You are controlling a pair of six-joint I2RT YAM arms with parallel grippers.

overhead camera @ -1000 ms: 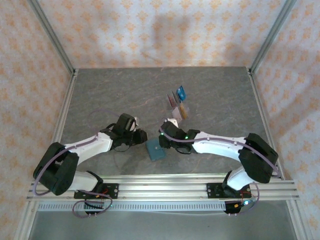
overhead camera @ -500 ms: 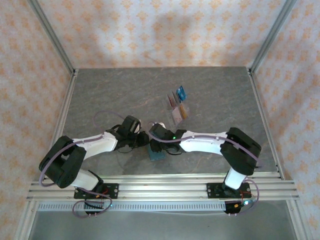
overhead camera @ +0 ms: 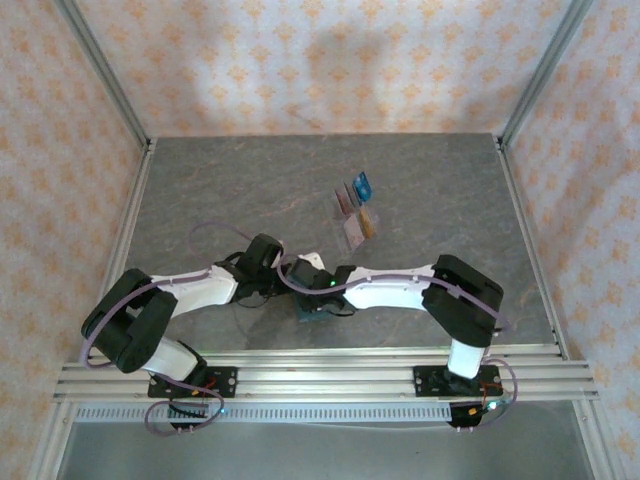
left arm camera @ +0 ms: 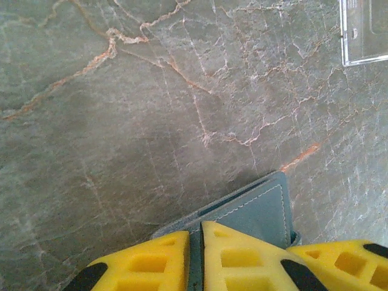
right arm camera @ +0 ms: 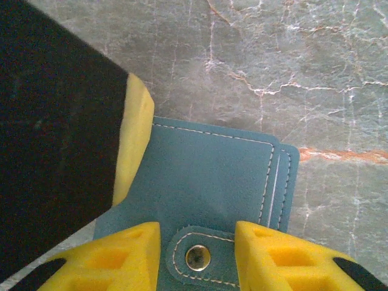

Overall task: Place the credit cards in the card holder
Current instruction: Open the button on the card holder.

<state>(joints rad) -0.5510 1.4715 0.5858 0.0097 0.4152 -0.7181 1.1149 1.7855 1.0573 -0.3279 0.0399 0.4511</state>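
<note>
Table: grey veined table (overhead camera: 220, 190) with both arms reaching in toward its near middle.
Left tool: the left tool (left arm camera: 195, 242) is clenched, its two yellow fingers pressed together on a thin edge of the card holder.
Card holder: the teal card holder (right arm camera: 212, 176) lies flat on the table near the front edge, between the two tools, with its flap closed over it.
Snap stud: a pale snap stud (right arm camera: 195, 257) sits on the small tab.
Right tool: the right tool (right arm camera: 197, 242) has its fingers parted, one on each side of the snap tab. I cannot tell whether they pinch it.
Credit cards: the credit cards (overhead camera: 345, 200) cluster further back and to the right, well apart from the card holder. Blue is rearmost, orange-brown and mauve-pink are nearer.
Clear rack: a corner of the clear rack (left arm camera: 364, 30) shows in the left wrist view.
</note>
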